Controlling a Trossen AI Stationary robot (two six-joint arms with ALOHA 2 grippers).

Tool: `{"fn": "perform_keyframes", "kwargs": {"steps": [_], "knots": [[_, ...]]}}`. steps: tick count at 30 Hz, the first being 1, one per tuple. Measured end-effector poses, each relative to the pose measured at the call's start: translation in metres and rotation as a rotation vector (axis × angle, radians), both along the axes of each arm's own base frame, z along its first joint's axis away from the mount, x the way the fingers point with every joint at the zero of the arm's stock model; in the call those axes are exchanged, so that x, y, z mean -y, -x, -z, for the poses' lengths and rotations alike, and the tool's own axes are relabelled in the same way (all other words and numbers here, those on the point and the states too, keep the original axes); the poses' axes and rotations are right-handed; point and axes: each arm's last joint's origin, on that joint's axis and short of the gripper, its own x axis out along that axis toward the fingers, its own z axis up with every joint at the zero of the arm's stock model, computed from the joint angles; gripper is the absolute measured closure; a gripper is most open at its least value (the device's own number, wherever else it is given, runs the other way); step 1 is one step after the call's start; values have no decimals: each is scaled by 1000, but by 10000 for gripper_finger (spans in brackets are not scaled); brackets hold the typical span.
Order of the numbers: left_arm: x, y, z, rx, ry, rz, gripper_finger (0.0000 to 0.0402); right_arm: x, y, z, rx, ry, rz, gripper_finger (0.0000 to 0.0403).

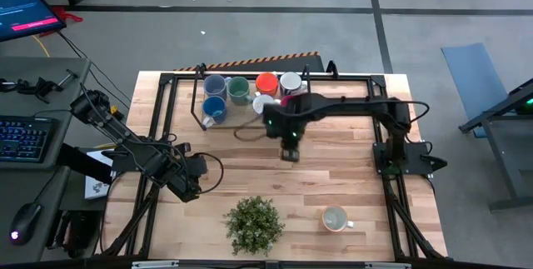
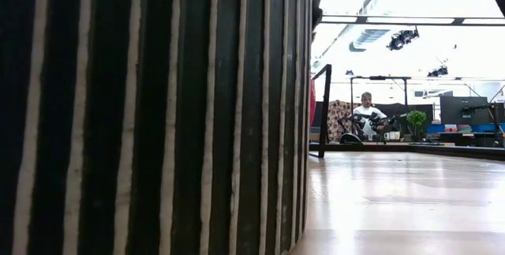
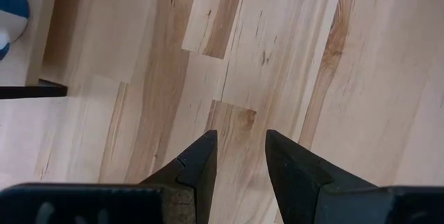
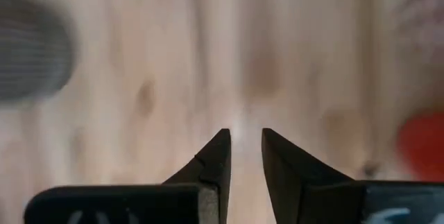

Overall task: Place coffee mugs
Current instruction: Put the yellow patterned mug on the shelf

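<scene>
Progress: seven mugs are seen gathered at the far edge of the tabletop (image 1: 350, 177), inside the black frame (image 1: 187, 86); most of the task is judged to be done
Grouped mugs: grey-blue mug (image 1: 215, 85), green mug (image 1: 239, 91), orange mug (image 1: 266, 82), white mug (image 1: 291, 82), blue mug (image 1: 214, 108), another white mug (image 1: 262, 103); a red mug is partly hidden by the right arm
Left to do: one cream mug (image 1: 335, 219) is seen alone near the front edge, beside the potted plant (image 1: 253, 224)
Right hand (image 1: 289, 147): held over bare wood just in front of the group, released, nothing grasped
Left hand (image 1: 190, 187): parked low at the left side, slightly parted, empty
Surface: light wooden planks, flat, no spill is seen
Room: grey concrete floor; a person (image 2: 366, 111) is seen far behind the tabletop
</scene>
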Motion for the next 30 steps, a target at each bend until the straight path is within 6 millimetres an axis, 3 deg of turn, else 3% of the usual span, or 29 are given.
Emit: {"fn": "perform_keyframes", "kwargs": {"steps": [5,12,23,30], "knots": [[0,0,0,0,0,0,289,-36,19,1,-200,14,-66,341],[0,0,0,0,0,-1,289,-86,34,0,-290,97,-156,341],[0,0,0,0,0,0,289,-160,65,-4,-387,115,-154,341],[0,0,0,0,0,0,289,-188,94,-27,-289,190,-7,341]]}}
